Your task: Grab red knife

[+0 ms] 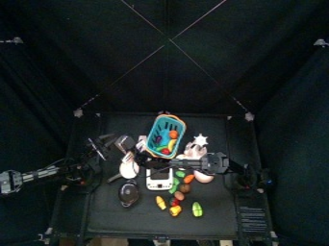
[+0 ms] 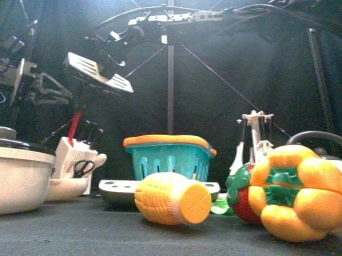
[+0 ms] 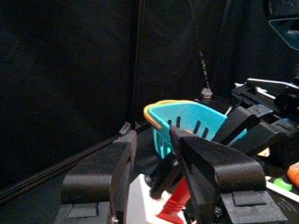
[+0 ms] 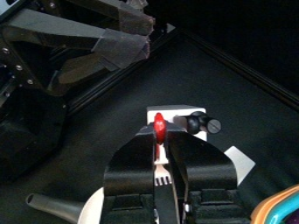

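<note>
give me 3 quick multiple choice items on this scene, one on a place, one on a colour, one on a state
1. Where does the left gripper hang?
A. above the table, clear of the things
B. inside the basket
C. flat on the table

2. What colour is the basket?
A. purple
B. teal with an orange rim
C. white

3. How do the right gripper jaws stand?
A. spread wide apart
B. out of view
C. close together around the red knife handle

Answers: 1 A, the front view shows it raised; 2 B, seen in the front view; 3 C, the right wrist view shows the handle between them.
</note>
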Robot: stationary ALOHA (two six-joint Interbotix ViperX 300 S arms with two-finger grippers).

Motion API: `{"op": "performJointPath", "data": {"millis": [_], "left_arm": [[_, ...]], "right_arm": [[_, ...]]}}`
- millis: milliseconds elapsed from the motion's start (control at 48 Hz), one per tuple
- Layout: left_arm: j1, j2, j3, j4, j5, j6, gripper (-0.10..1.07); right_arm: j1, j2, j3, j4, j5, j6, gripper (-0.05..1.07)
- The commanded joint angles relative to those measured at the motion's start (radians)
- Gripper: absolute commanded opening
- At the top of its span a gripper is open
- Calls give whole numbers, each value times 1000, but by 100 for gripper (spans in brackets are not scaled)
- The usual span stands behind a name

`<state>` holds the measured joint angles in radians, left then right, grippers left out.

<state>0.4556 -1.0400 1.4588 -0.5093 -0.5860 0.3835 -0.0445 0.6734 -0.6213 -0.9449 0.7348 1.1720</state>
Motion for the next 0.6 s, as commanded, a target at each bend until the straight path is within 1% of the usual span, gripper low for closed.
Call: {"op": "performJointPath", "data": {"millis": [0, 250, 438, 583], "left_arm": [[-2, 3, -14, 3, -3, 0, 77], [-2, 3, -12, 3, -5, 0, 77], [-5, 3, -12, 3, -3, 2, 77], [-3, 3, -12, 3, -3, 0, 77]], "right_arm": [[17, -48, -37, -11, 12, -2, 39], [54, -81, -40, -41, 43, -2, 35], [84, -114, -40, -84, 109, -2, 32], [103, -135, -40, -120, 138, -2, 32]]}}
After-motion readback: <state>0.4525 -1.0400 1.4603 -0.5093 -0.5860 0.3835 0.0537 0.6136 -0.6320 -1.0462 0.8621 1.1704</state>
